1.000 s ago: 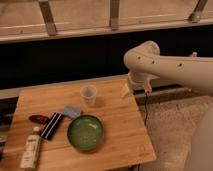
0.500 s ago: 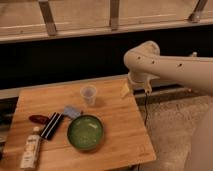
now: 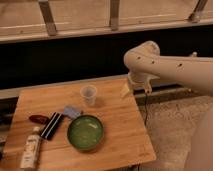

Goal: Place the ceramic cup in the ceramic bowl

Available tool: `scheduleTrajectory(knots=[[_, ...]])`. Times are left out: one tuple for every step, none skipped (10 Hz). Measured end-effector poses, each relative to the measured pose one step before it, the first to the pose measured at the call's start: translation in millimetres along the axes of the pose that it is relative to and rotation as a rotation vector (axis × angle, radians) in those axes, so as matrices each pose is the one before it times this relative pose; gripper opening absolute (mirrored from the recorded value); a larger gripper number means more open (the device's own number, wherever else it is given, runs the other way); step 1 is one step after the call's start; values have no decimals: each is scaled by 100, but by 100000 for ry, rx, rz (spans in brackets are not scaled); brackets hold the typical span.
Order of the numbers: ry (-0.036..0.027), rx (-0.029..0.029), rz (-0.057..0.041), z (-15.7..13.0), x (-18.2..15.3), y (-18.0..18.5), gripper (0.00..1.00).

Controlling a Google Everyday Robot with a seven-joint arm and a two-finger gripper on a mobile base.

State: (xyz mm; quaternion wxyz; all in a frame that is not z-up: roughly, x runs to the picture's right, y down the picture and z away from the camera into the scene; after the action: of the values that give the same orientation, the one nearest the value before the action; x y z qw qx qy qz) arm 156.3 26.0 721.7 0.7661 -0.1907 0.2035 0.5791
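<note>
The ceramic cup (image 3: 88,94) is small, pale and handleless. It stands upright on the wooden table (image 3: 120,130), near the middle of its far half. The ceramic bowl (image 3: 85,132) is round and green with a glossy inside. It sits empty in front of the cup, closer to the near edge. My gripper (image 3: 127,89) hangs from the white arm (image 3: 170,65) at the table's far right edge, to the right of the cup and apart from it. It holds nothing that I can see.
Left of the bowl lie a black bar-shaped object (image 3: 51,125), a small red object (image 3: 38,119), a blue-grey packet (image 3: 71,111) and a pale bottle lying on its side (image 3: 31,148). A dark wall and railing run behind the table. Floor lies to the right.
</note>
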Motion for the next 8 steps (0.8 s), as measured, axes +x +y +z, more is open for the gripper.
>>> scheduleTrajectory(knots=[[-2443,-154,-983,-358,-202,243,80],[-3500,-326,-1449,-529,-494,469,80],[-3113,-631,-1202,-463,-850,698,80],[-2801,-1258,-1207,-325,-1014,1214,80],[-5868,-3489,-1617,-780,-1869,2286,80],[-4158,-2499,-989,-626,-1188,1612,80],[-1151,-687,-262,-117,-330,441,80],[-86,-106,-59,-10,-32,78,80]])
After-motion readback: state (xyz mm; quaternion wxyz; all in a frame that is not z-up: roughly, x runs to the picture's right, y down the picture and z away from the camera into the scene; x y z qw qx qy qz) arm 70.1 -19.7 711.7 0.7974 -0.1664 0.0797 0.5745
